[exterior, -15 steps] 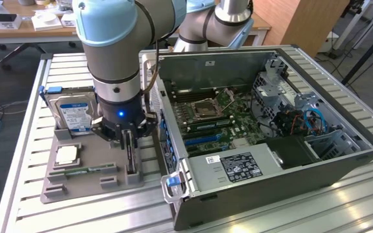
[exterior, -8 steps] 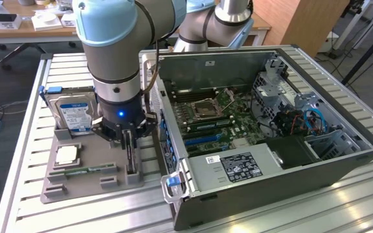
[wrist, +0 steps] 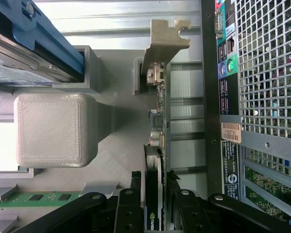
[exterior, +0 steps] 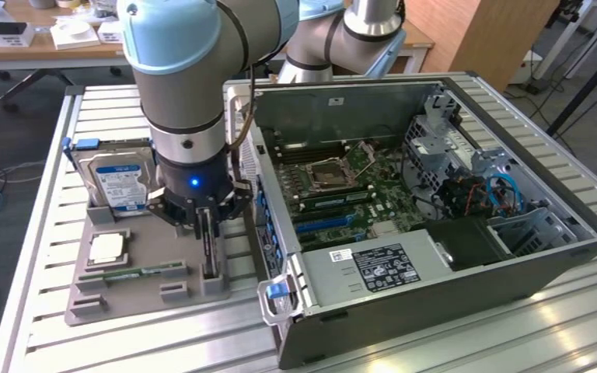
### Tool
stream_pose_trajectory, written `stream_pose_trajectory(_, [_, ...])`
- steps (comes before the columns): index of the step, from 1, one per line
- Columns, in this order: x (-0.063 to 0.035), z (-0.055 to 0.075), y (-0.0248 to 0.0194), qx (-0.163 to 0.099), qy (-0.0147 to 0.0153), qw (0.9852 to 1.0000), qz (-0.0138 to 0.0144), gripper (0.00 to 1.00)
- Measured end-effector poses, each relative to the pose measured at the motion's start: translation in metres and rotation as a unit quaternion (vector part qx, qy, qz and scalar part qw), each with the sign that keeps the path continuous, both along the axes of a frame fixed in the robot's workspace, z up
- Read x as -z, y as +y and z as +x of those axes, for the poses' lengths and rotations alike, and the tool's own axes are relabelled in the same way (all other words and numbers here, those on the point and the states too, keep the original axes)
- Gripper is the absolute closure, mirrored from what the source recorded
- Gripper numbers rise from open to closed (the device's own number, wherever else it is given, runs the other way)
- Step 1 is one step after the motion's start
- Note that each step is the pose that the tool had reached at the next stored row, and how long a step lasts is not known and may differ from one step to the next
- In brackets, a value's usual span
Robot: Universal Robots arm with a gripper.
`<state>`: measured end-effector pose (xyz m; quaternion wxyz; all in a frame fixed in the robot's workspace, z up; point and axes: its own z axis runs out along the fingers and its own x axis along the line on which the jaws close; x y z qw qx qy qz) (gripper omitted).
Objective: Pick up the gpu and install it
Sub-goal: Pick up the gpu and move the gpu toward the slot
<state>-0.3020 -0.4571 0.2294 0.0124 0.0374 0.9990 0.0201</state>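
Observation:
The gpu [exterior: 211, 252] is a thin dark card standing on edge in a slot of the grey printed holder [exterior: 137, 299], right beside the open computer case [exterior: 423, 311]. My gripper [exterior: 208, 221] has come straight down over it. In the wrist view the card [wrist: 156, 116] runs away from me, and its metal end bracket [wrist: 166, 39] is at the far end. My gripper [wrist: 153, 194] straddles the near end, with one dark finger [wrist: 135, 191] pressed against each face, so it is shut on the card. The card still rests in its slot.
The holder also carries a silver blue-labelled hard drive [exterior: 117, 180], a processor chip [exterior: 106, 247] and a green RAM stick [exterior: 133, 273]. The case's perforated rear panel [wrist: 271, 73] stands close beside the card. The motherboard [exterior: 329, 186] lies exposed inside the case.

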Motion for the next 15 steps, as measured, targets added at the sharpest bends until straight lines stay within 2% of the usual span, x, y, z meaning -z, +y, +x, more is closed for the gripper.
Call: stream_pose_trajectory(15, [0.0,0.0011,0.0,0.0,0.0,1.0,0.0,0.67])
